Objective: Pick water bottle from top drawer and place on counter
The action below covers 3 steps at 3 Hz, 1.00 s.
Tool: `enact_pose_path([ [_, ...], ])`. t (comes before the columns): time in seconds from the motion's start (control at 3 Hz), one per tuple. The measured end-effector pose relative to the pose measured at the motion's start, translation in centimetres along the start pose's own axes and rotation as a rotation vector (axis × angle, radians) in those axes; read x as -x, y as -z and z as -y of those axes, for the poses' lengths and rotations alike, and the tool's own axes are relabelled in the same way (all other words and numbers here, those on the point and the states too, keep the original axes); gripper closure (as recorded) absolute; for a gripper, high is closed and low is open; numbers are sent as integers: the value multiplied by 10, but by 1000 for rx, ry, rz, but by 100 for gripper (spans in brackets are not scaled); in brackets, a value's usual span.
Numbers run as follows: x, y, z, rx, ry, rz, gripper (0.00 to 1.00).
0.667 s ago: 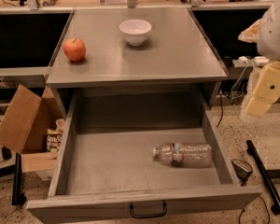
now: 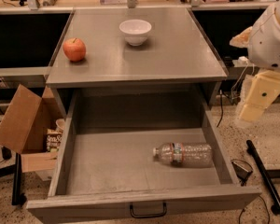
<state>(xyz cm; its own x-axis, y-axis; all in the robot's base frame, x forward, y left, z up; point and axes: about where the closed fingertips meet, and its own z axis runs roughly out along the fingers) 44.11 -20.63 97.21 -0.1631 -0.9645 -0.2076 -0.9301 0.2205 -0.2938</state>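
Note:
The water bottle (image 2: 183,154) lies on its side on the floor of the open top drawer (image 2: 112,164), at the right, with its white cap pointing left. The drawer is pulled far out and its black handle (image 2: 148,212) is at the front. The grey counter (image 2: 177,50) is above it. My gripper (image 2: 257,99) hangs at the right of the cabinet, outside the drawer's right wall, higher than the bottle and apart from it. It holds nothing that I can see.
A red apple (image 2: 74,49) and a white bowl (image 2: 136,31) stand on the counter, left and back middle. An open cardboard box (image 2: 23,125) sits on the floor at the left. A black bar (image 2: 266,178) lies on the floor at the right.
My gripper has shifted slightly down and to the left beside the cabinet. The bottle and the drawer have not moved.

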Motion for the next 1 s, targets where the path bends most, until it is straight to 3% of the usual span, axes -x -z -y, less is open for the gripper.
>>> enact_pose_path([
  [0.67, 10, -84, -22, 80, 137, 36, 0],
  [1.0, 14, -121, -33, 133, 154, 36, 0],
])
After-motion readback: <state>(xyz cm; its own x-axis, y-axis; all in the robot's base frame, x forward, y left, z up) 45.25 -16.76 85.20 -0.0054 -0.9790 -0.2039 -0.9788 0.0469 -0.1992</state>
